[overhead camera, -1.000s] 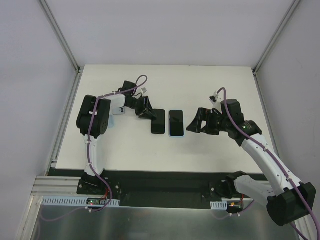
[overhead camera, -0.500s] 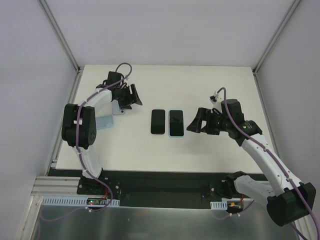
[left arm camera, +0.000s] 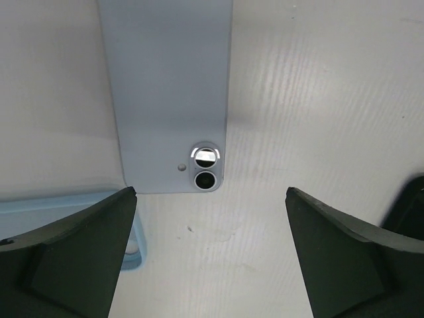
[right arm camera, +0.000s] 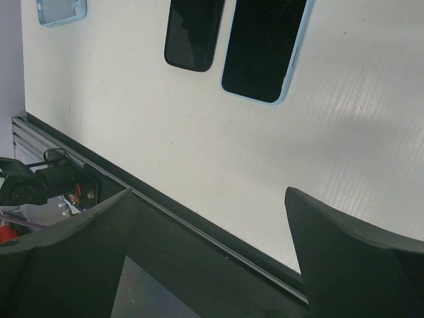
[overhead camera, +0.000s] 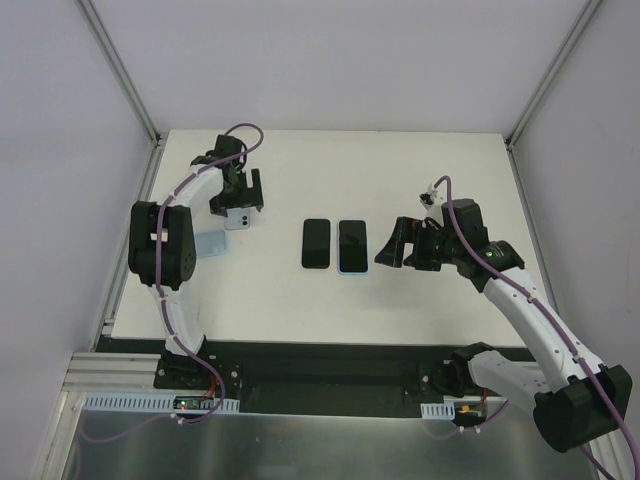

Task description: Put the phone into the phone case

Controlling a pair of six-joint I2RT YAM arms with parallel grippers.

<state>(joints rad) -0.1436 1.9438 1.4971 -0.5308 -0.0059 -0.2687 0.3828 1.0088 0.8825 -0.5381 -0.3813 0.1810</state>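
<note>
Plain grey walls (overhead camera: pixel 330 60) enclosed a white counter (overhead camera: pixel 430 160), with a dark rail (overhead camera: pixel 320 362) along its near edge where the two arms were bolted.

The left arm (overhead camera: pixel 188 195) reached toward the far left part of the counter. The left fingers (left arm camera: pixel 73 258) stood wide apart and held nothing. They hung directly over the phone (left arm camera: pixel 165 79), one to each side of it in the wrist view and clear of it.

The phone was pale blue and lay flat and face down, showing its back and two round camera lenses at one corner. The phone case (overhead camera: pixel 208 244), a lighter blue and empty, lay flat on the counter just beside the phone, nearer the arm bases and further left. Whether the two touched could not be told.

At the middle of the counter, well apart from this pair, a black handset (overhead camera: pixel 316 243) and a second handset with a blue rim (overhead camera: pixel 352 246) lay screen up. They were side by side and parallel, with a narrow strip of counter between them.

The right arm (overhead camera: pixel 520 300) extended from the near right corner. The right fingers (right arm camera: pixel 358 258) were spread wide and empty, held near the blue-rimmed handset on its right side, without contact.
</note>
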